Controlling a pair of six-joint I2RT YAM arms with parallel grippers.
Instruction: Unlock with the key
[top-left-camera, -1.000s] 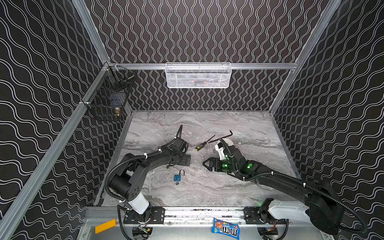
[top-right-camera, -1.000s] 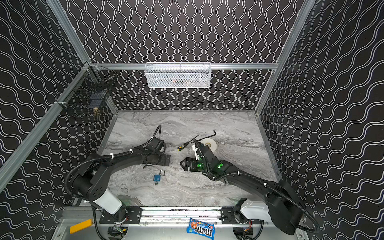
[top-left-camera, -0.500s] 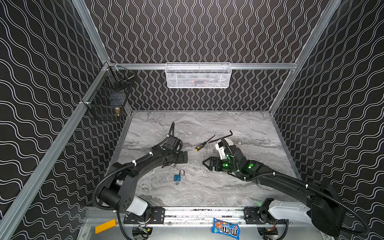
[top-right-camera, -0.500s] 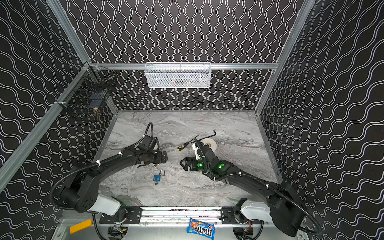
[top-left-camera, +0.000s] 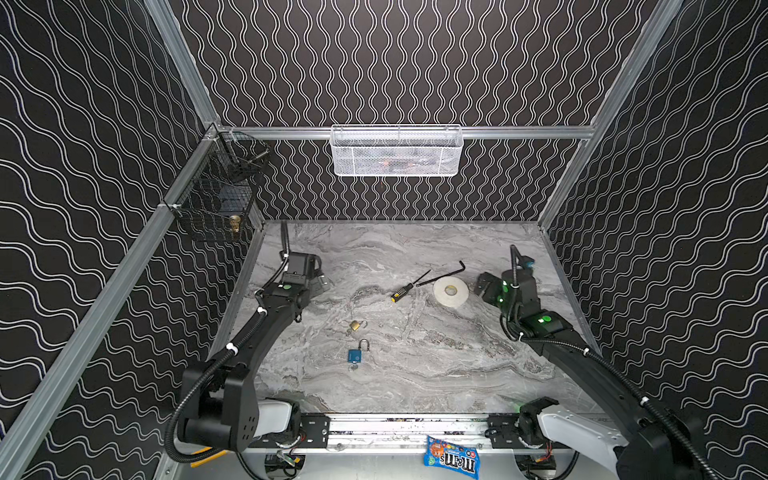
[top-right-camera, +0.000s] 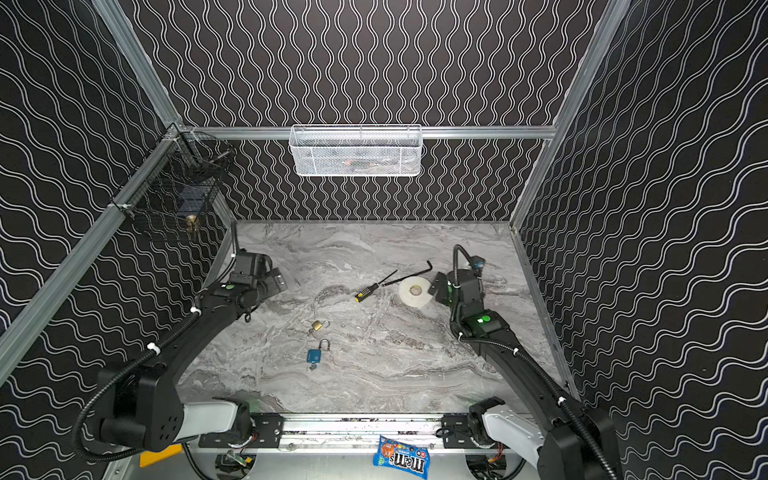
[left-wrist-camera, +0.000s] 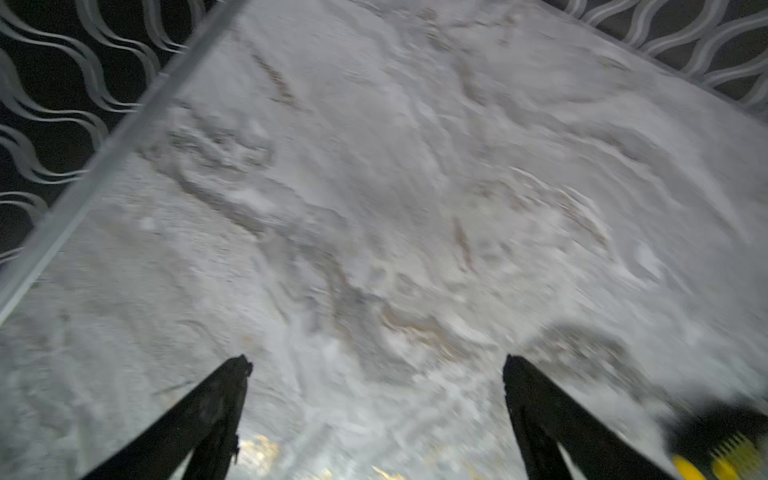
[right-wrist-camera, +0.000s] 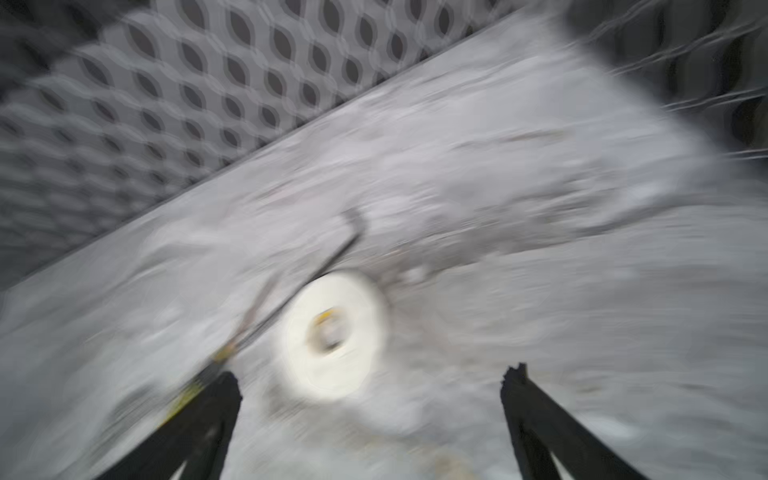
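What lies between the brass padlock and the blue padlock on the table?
Nothing. In both top views only bare marble table separates the brass padlock from the blue padlock.

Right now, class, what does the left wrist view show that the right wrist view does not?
Only left wrist: the left gripper, open, and a silver rail. Only right wrist: the right gripper, open, the tape roll and hex key. Both: marble table, wavy wall, a blurred screwdriver handle.
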